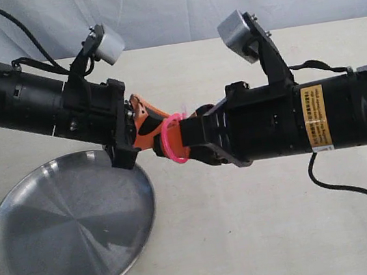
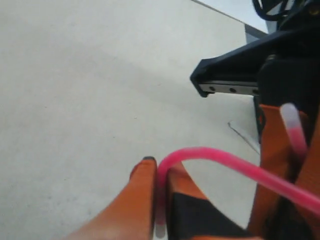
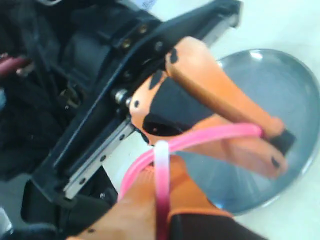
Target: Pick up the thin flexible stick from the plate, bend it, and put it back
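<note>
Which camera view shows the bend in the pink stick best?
The left wrist view: the stick arcs large and clear across the frame. The exterior view shows it only as a small loop; the right wrist view shows it close but blurred.

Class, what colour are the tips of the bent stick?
Pale whitish tips on a pink stick, clearest in the left wrist view.
</note>
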Available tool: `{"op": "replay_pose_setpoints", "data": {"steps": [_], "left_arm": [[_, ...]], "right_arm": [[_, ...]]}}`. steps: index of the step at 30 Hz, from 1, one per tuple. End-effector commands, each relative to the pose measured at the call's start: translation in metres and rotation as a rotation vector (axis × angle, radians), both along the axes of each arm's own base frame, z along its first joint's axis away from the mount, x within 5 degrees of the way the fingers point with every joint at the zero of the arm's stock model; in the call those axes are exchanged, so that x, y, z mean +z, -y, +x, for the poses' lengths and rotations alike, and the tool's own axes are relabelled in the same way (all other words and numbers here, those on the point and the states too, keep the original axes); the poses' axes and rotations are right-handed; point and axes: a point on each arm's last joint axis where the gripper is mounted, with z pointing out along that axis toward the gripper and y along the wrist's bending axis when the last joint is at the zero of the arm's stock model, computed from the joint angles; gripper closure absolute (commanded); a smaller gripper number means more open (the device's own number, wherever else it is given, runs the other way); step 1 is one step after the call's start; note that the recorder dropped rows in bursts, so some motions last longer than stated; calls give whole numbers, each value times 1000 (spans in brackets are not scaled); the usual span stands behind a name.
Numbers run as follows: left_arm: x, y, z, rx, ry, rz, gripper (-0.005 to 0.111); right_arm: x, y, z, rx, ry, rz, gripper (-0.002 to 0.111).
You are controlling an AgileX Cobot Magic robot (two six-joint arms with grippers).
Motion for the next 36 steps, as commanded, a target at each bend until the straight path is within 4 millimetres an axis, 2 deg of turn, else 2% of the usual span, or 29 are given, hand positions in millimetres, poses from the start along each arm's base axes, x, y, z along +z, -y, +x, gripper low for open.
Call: {"op": "replay_pose_setpoints", "data": {"steps": [1,9,21,28,31,36], "left_arm": [[-6,-1,12,109,42,52,107],[-7,-2,13,113,70,62,107],[-10,-3,12,92,89,100,107],[-11,-4,9,101,5,115,106],[-15,-6,7,84,-18,160,97],[-21,-11,3,65,-61,252,63]], "right_arm": [[4,-2,-2,-1,-68,14,108],[-4,2,-2,-42,-140,-54,108],[-7,5,0,-66,-112,-108,108],[-8,5,0,-60,-104,-121,108],[-8,5,0,-58,-99,-131,108],[-9,7,2,-79,-94,-142,108]]}}
